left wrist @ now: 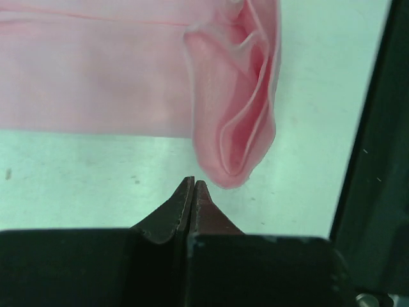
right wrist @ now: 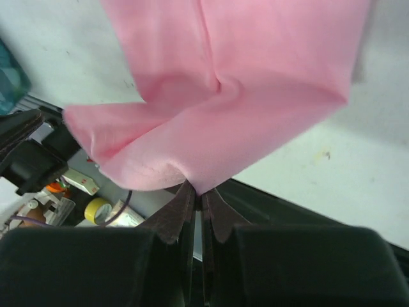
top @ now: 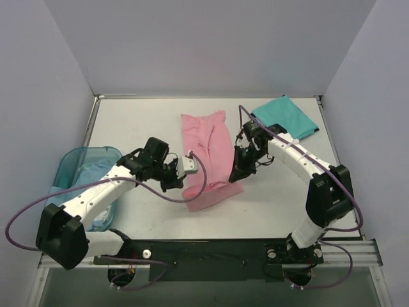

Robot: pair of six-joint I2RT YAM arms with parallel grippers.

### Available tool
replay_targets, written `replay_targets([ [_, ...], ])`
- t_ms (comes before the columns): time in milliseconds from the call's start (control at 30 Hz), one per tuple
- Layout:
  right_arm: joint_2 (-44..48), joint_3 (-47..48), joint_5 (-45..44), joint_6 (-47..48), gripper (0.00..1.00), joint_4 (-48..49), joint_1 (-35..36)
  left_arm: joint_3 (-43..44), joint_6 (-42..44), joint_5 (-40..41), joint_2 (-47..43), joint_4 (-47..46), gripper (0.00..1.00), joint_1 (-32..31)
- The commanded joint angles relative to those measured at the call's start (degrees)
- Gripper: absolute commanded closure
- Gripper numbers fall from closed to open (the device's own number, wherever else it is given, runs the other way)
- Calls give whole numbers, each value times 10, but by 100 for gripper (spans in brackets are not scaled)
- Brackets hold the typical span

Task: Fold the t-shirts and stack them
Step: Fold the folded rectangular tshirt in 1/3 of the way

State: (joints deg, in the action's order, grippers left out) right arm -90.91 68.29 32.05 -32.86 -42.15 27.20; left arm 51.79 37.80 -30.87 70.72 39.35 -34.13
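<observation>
Pink t-shirt (top: 208, 137): soft matt cloth

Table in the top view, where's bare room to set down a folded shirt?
Bare: far-left table between basket and pink t-shirt; also near right, beside the right arm. Crowded: left gripper and right gripper flanking that shirt.

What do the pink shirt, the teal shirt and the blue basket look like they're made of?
The pink shirt looks like soft matte cloth, maybe cotton: it creases and folds limply, without shine. The teal shirt seems to be the same kind of cloth, with gentle wrinkles. The blue basket looks like translucent, slightly glossy plastic: its wall lets light through.
</observation>
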Motion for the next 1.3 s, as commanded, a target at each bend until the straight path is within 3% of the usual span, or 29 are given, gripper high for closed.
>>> replay_targets([
  [0, -88, 91, 23, 54, 100, -53, -44, 75, -47, -12, 63, -66, 100, 55],
  [200, -194, 213, 49, 69, 100, -64, -92, 147, -41, -15, 157, -75, 100, 97],
  [267, -222, 232, 68, 68, 100, -68, -98, 184, 7, -65, 186, -12, 100, 95],
  [300, -235, 236, 73, 69, 100, -72, -99, 195, 35, -115, 199, 33, 96, 95],
  [333, -240, 234, 75, 70, 100, -75, -100, 211, 39, -138, 218, 57, 86, 90],
  [367, -244, 232, 77, 71, 100, -77, -101, 214, 33, -155, 236, 71, 65, 84],
  [400, -245, 221, 77, 73, 100, -77, -102, 214, 18, -149, 246, 63, 56, 68],
  [500, -239, 197, 72, 73, 100, -77, -109, 219, -73, -86, 309, 24, 53, 33],
  [600, -227, 178, 54, 79, 100, -77, -109, 223, -124, -94, 343, 32, 49, 22],
  [700, -215, 165, 46, 82, 100, -76, -109, 182, -184, -89, 334, -18, 45, 16],
  [933, -204, 140, 38, 88, 100, -67, -107, 164, -244, 5, 348, -63, 42, -2],
  [1267, -192, 120, 45, 91, 100, -55, -107, 189, -244, 114, 349, -38, 40, -28],
])
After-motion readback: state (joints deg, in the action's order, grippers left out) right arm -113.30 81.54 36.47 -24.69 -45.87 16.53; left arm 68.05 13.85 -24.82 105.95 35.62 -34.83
